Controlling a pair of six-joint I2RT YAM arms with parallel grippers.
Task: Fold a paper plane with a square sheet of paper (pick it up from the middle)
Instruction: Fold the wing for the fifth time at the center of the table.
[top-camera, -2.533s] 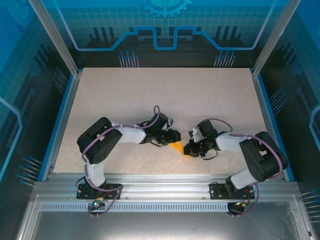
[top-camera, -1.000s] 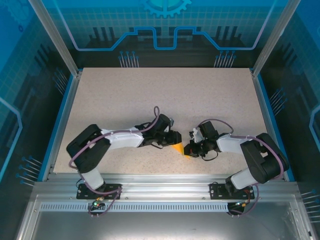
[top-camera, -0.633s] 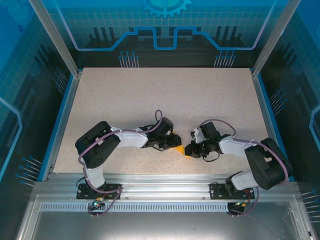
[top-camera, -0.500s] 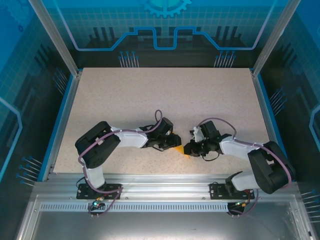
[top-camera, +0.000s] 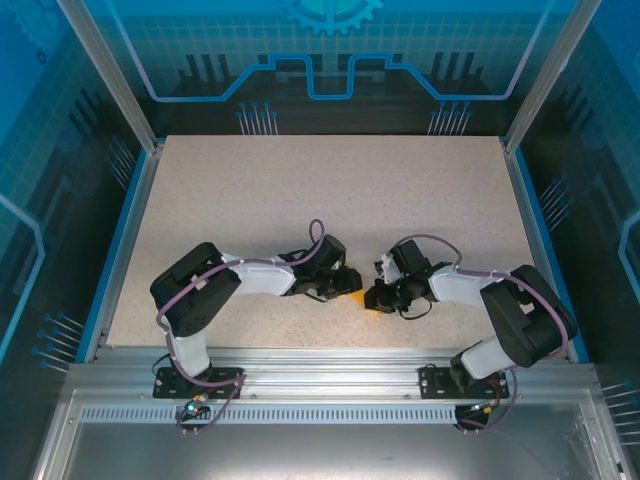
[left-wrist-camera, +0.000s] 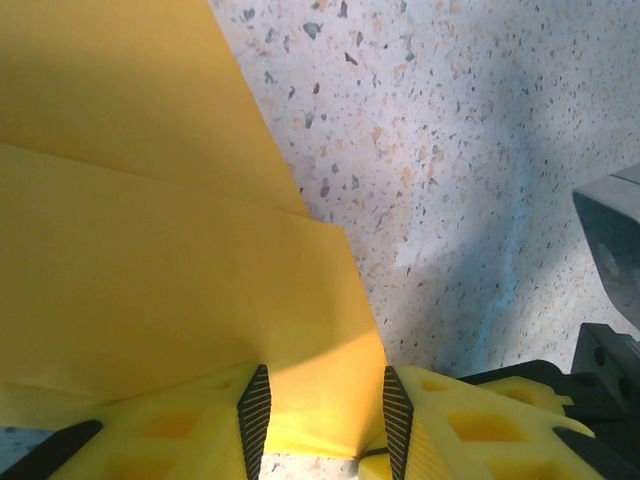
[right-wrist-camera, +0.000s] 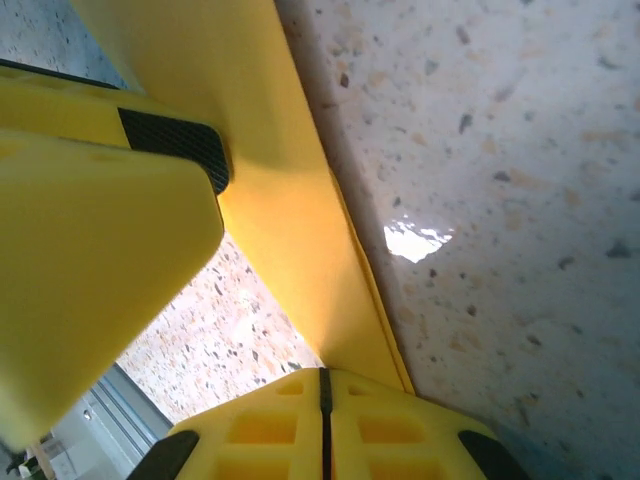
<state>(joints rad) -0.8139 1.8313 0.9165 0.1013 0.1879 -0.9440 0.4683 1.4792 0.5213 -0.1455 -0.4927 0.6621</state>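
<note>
A creased orange-yellow square sheet of paper (top-camera: 364, 301), layers overlapping, lies lower centre of the overhead view. The left gripper (left-wrist-camera: 322, 385) sits half-open astride its corner; the right gripper (right-wrist-camera: 322, 385) is pinched closed on its edge.

The left arm's elbow swung out toward 8 o'clock, then came back in, ending slightly further toward 6 o'clock on the worktop (top-camera: 300, 190) than at the start; the left hand (top-camera: 351, 286) has slid a little toward 5 o'clock, over the paper (top-camera: 366, 303); less of the orange-yellow shows from above than before; the gap between the two hands has narrowed; the right arm's elbow drifted out toward 5 o'clock, then returned to nearly where it began; the right hand (top-camera: 376, 297) has edged slightly toward 9 o'clock, and its wrist sits a touch further toward 11 o'clock.
</note>
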